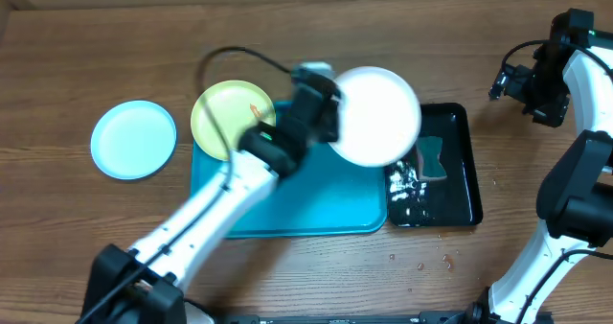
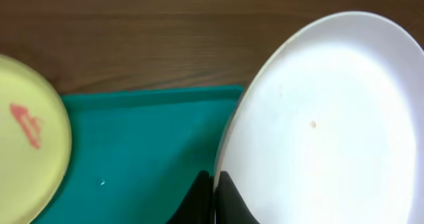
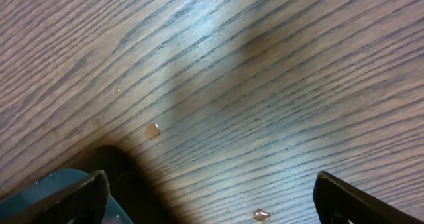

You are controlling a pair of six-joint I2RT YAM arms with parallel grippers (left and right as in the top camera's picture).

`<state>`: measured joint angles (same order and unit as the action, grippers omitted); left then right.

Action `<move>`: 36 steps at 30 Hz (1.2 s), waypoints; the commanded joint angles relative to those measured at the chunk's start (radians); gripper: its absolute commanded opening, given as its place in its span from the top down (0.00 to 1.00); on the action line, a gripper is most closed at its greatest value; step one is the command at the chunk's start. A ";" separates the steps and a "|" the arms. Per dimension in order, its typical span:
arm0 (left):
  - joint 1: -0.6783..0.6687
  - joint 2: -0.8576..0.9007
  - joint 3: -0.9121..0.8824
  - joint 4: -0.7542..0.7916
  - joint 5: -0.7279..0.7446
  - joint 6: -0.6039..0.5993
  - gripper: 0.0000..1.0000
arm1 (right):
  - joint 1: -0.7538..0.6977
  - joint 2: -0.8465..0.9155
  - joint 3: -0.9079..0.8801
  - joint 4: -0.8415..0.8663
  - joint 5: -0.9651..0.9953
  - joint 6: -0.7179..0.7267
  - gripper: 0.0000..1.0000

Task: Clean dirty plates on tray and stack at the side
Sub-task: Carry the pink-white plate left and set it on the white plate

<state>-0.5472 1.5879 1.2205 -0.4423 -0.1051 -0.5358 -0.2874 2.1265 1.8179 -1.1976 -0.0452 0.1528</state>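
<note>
L fingers (image 2: 197, 201) clamped on white plate (image 1: 375, 115) over tray's (image 1: 287, 209) right edge, R fingers (image 3: 79, 194) apart; next prob. stack.

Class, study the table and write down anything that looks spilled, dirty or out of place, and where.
Small droplets lie spilled on the wooden table in front of the black tray, whose floor also holds white splashes. The yellow-green plate at the blue tray's corner carries an orange smear.
</note>
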 commanded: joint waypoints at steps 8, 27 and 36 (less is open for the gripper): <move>0.621 -0.006 0.011 -0.171 0.338 -0.121 0.96 | 0.001 -0.035 0.014 0.001 0.000 0.001 0.00; 1.186 -0.006 -0.010 -0.311 0.077 -0.082 0.96 | 0.001 -0.035 0.014 0.001 0.000 0.001 0.00; 1.174 -0.005 -0.068 -0.223 0.020 -0.081 0.96 | 0.001 -0.035 0.014 0.001 0.000 0.001 0.00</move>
<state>0.6346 1.5879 1.1839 -0.6846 -0.0471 -0.6258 -0.2874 2.1265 1.8179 -1.1976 -0.0456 0.1524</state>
